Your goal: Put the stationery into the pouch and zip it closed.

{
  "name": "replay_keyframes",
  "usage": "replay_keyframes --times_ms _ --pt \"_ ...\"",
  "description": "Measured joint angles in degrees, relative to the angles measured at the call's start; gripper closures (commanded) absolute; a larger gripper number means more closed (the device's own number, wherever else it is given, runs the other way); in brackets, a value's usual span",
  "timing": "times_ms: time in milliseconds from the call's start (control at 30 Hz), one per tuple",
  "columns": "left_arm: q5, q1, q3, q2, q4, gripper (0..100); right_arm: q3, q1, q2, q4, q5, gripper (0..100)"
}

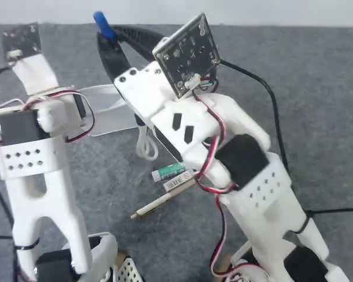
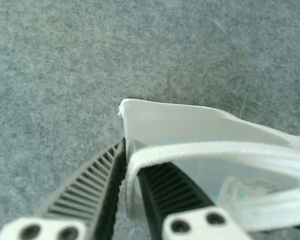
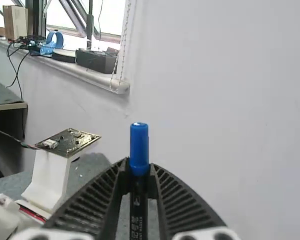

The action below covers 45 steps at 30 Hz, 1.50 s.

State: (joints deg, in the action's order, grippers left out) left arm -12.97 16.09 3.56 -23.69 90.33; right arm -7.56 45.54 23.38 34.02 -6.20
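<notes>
Grey felt-like bench (image 1: 317, 117) runs under both arms, with a pale wall behind on the far side. On the left, the left end effector (image 2: 130, 156) is closed on one corner of the pouch (image 2: 190, 130), a translucent white sleeve with a woven edge that is held up above the bench left of centre. The right arm crosses the middle toward the far left. Its end effector (image 3: 139, 169) is tipped upward and pinched tight around a pen (image 3: 139, 142), whose blue cap sticks out past the fingertips, above and just beyond the pouch. Near the centre of the bench, partly under the right arm, three pieces lie loose and close together: a green-and-white tube (image 1: 169, 171), a labelled stick (image 1: 179, 183) just nearer, and a thin pencil (image 1: 159, 205) nearest. By my reading the job is at an early stage: one item is lifted but not yet in the pouch, three wait on the bench, and the zipping is not yet done. Whether anything already sits inside the pouch I cannot tell.
</notes>
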Motion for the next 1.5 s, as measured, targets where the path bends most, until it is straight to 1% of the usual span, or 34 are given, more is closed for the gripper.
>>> replay_keyframes --times_ms 133,267,433,733,1000,1300,1500 --pt "0.00 0.00 0.00 0.00 0.00 99 5.10 0.09 0.00 -8.09 0.00 99.1" --pt "0.00 0.00 0.00 0.00 0.00 99 8.62 0.00 0.00 -13.01 0.00 99.1" --pt "0.00 0.00 0.00 0.00 0.00 99 13.54 2.90 0.00 -18.73 0.00 99.1" --pt "0.00 0.00 0.00 0.00 0.00 99 26.99 3.25 0.00 -36.22 0.18 99.1" --pt "0.00 0.00 0.00 0.00 0.00 99 33.85 3.25 0.09 -37.89 0.18 99.1" --pt "0.00 0.00 0.00 0.00 0.00 99 46.15 3.25 11.96 -37.89 0.18 99.1" --pt "0.00 0.00 0.00 0.00 0.00 99 50.99 3.16 13.54 -38.07 0.18 99.1"
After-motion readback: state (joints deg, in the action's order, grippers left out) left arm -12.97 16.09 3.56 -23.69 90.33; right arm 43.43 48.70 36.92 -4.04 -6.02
